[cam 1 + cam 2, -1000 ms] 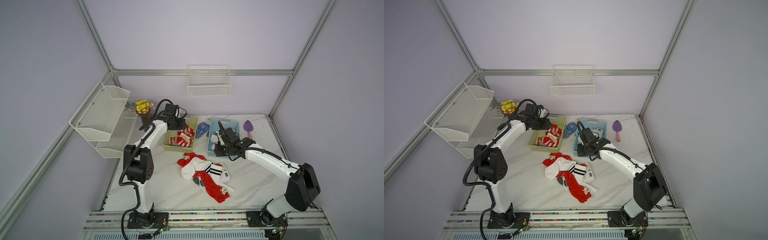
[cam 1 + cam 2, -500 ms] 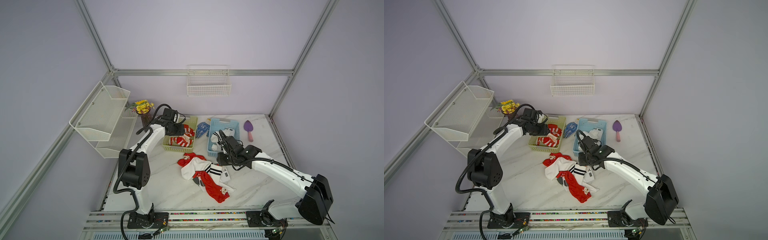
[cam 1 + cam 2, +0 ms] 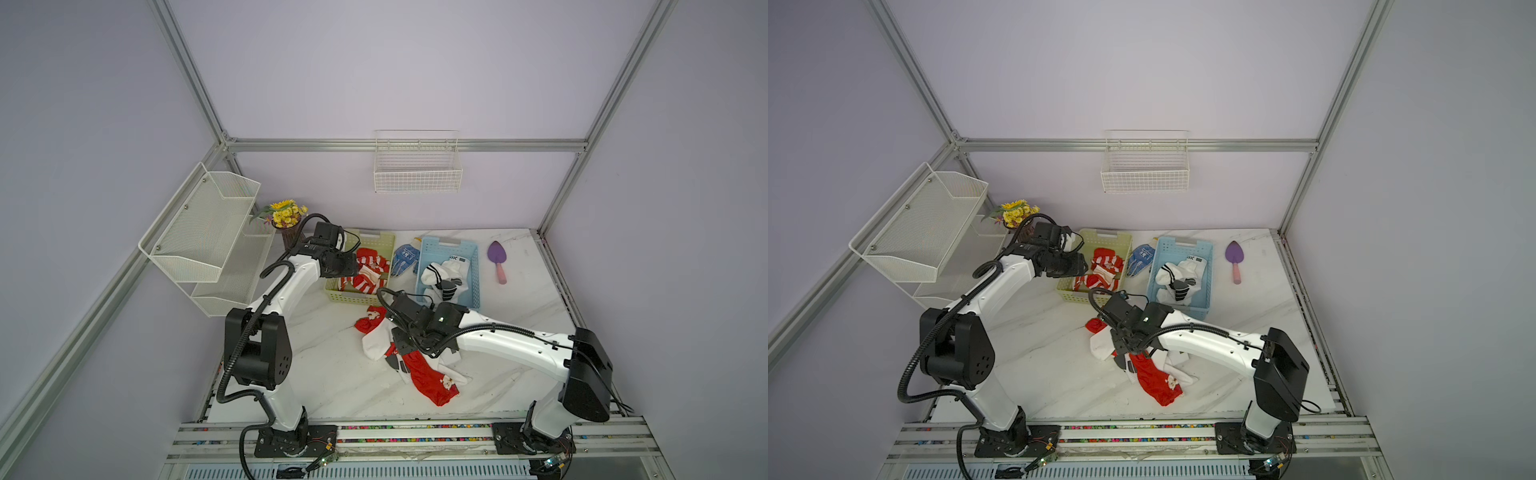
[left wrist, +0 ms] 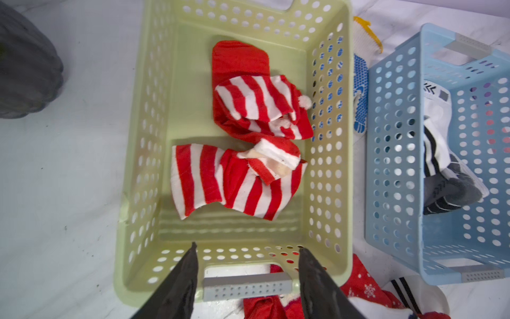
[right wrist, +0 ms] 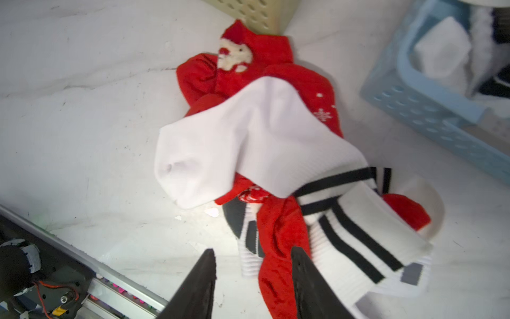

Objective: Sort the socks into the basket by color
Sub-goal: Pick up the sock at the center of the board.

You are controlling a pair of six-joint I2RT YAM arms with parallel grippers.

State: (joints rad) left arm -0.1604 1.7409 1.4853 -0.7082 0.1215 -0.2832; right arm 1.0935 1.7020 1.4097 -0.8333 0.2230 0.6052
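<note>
The left gripper (image 4: 247, 246) is empty. Its two black fingers (image 4: 182, 276) stand a middling width apart with nothing between them. It hangs over the near rim of the green basket (image 4: 143, 165) and, as far as the wrist view shows, touches neither wall nor cloth. In both top views that basket sits just left of the frame's centre, and two red socks (image 4: 237, 182) with white stripes lie crumpled inside it. The blue basket (image 3: 471, 266), just right of it in the frame, holds white socks (image 3: 446, 276) with black and grey marks. The right gripper (image 5: 252, 249) is parted about as far and points down over the pile (image 3: 419, 365) of unsorted socks. The pile lies on the table (image 3: 332, 374), below the baskets near the lower middle of a top view. A red sock (image 5: 276, 229) shows through the gap between the gripper's fingers, beside a banded sock (image 5: 358, 237). The jaws are not clamped on it, and I cannot tell whether a fingertip touches the cloth. A plain white sock (image 5: 248, 138) drapes over a Santa sock (image 5: 234, 55).
</note>
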